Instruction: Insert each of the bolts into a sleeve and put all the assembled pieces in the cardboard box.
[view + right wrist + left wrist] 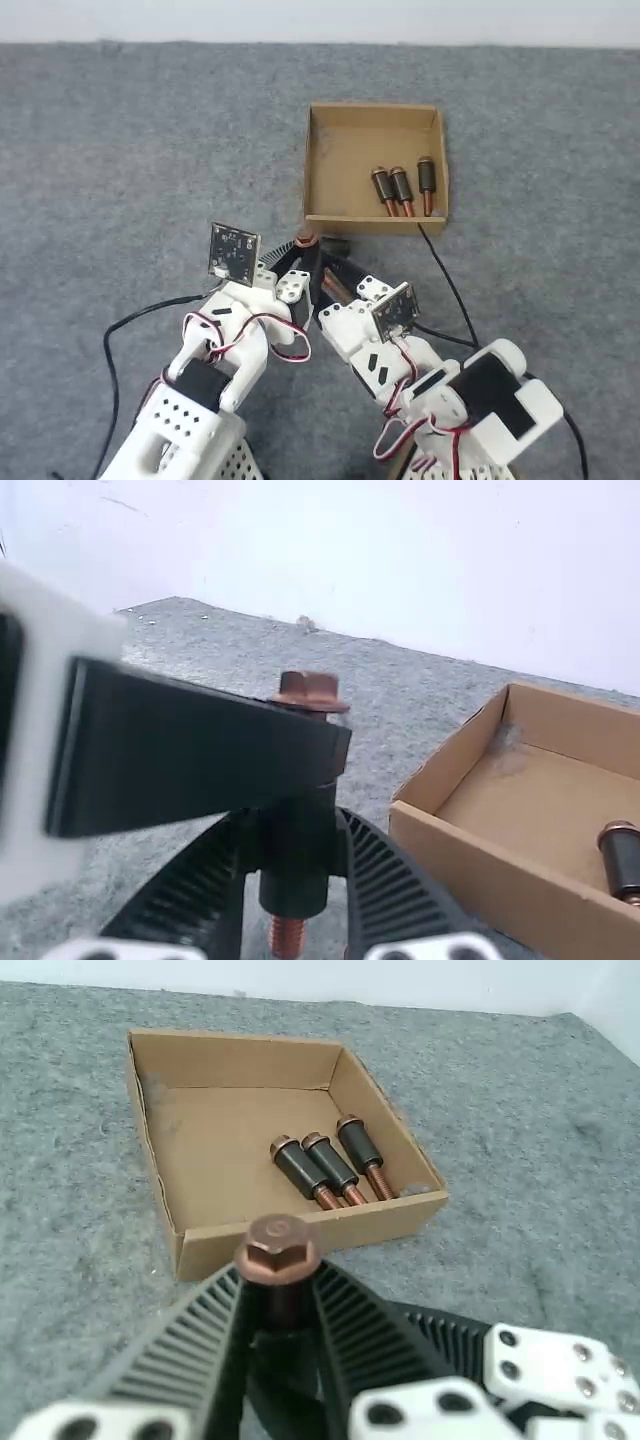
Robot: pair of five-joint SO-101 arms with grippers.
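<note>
Three sleeved bolts boxed, one upright outside.
The open cardboard box [345, 160] sits toward the counter's [120, 150] far edge, with three sleeved bolts [402, 186] lying side by side by its right wall. A fourth bolt [277, 1246], copper hex head up, in a black sleeve [295, 855], is held by both grippers just outside the near wall.

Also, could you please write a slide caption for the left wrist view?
Left pincer holds a copper-headed bolt before the cardboard box, where three assembled pieces lie.

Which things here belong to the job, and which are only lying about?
Job: bolt in sleeve, gripped by left gripper and right gripper; cardboard box; three assembled pieces inside it.
Lying about: black cable; grey carpet.
</note>
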